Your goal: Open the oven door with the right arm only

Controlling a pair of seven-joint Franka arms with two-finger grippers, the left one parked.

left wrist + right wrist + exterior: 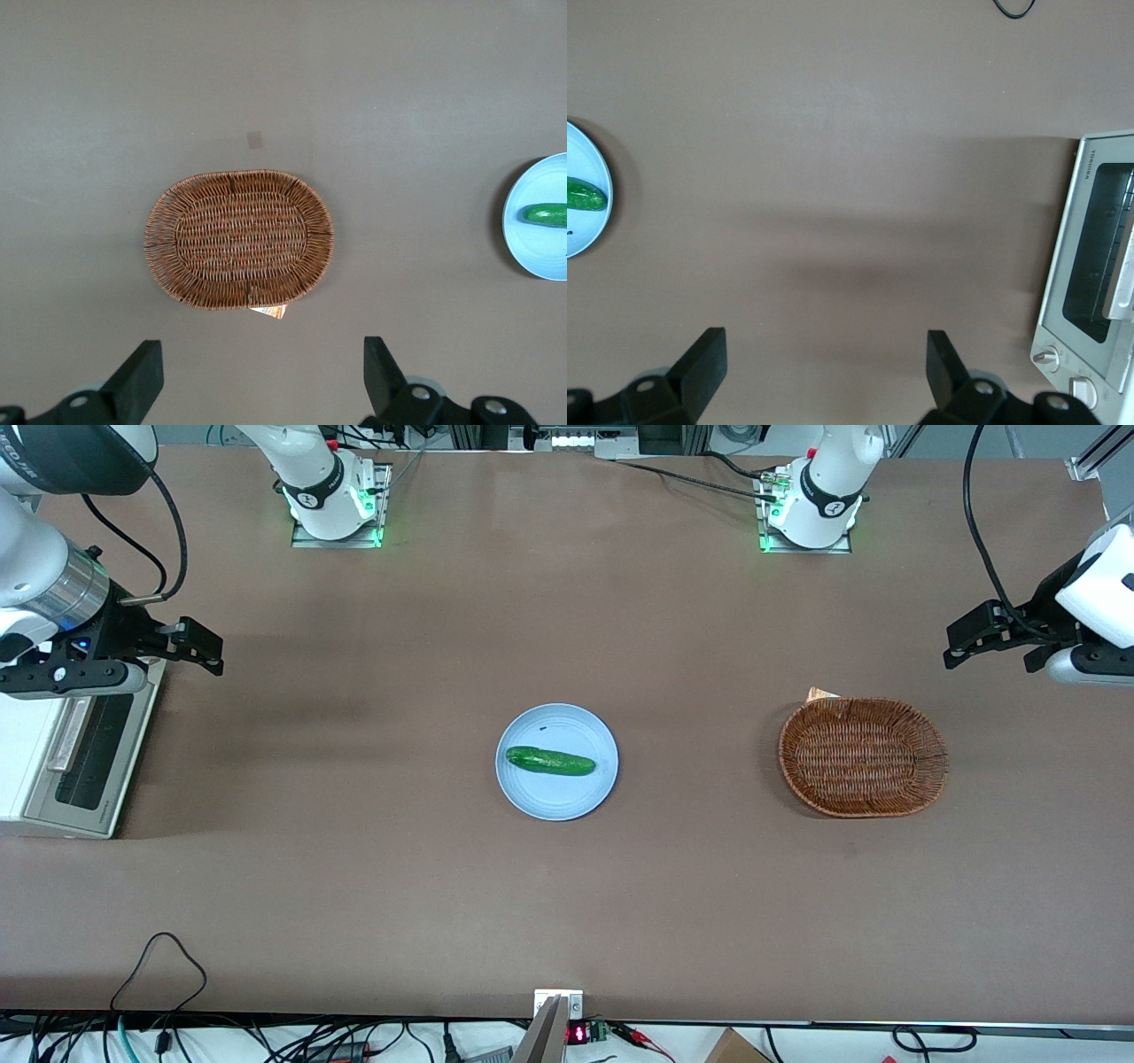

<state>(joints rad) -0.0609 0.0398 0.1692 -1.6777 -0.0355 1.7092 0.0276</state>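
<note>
Brown bench (354,868): your tool (202,646), fingers spread and empty, hangs above the table beside the oven (22,753). Oven door (84,753) shut; misjudging the handle (69,735) risks shoving the oven.

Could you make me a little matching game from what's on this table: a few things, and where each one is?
Things:
1. cucumber
2. wicker basket
3. oven
4. gripper

Places or states:
A. open, above the table beside the oven
B. on the blue plate
C. toward the parked arm's end of the table
D. at the working arm's end, oven door shut

Pairs: 1-B, 2-C, 3-D, 4-A
</note>
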